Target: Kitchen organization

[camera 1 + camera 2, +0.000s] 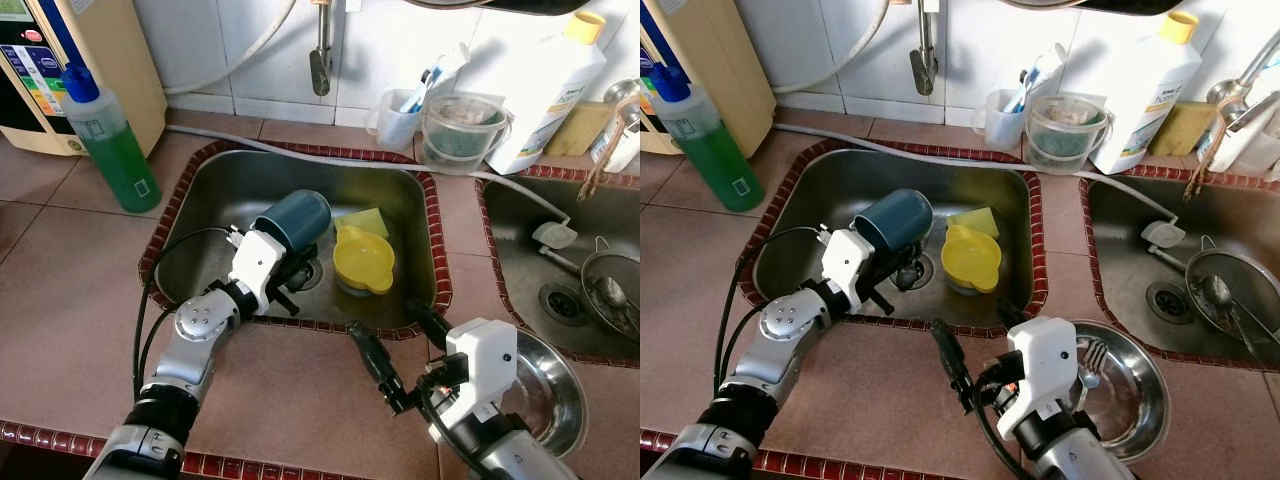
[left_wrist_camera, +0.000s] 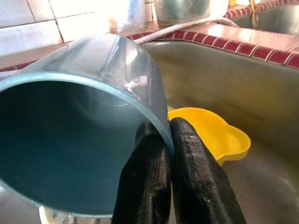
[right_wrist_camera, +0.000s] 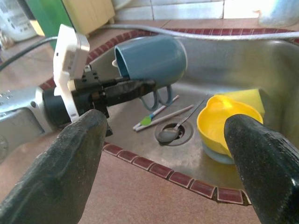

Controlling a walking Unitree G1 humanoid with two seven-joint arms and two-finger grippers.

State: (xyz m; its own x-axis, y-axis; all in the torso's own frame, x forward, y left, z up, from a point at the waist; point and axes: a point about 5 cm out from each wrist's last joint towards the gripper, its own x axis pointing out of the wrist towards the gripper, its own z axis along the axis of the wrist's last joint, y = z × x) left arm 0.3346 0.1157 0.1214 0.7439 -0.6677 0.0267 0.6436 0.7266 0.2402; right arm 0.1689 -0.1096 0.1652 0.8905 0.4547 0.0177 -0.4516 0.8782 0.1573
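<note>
A dark blue mug (image 1: 295, 218) lies tilted on its side, lifted over the steel sink (image 1: 215, 190), its mouth facing my left arm. My left gripper (image 2: 167, 128) is shut on the mug's rim, one finger inside and one outside. A yellow bowl (image 1: 363, 258) rests on another dish in the sink beside the mug. A yellow-green sponge (image 1: 363, 220) lies behind it. My right gripper (image 1: 395, 335) hangs open over the sink's front edge, holding nothing. A spoon (image 3: 170, 133) and thin utensils lie at the drain.
A steel bowl (image 1: 1130, 390) holding a fork sits on the counter by my right arm. A green soap bottle (image 1: 110, 140) stands at the left. A white bottle (image 1: 545, 90) and plastic containers (image 1: 460, 130) stand behind the sink. A second basin (image 1: 520, 230) with a strainer (image 1: 610, 285) lies at the right.
</note>
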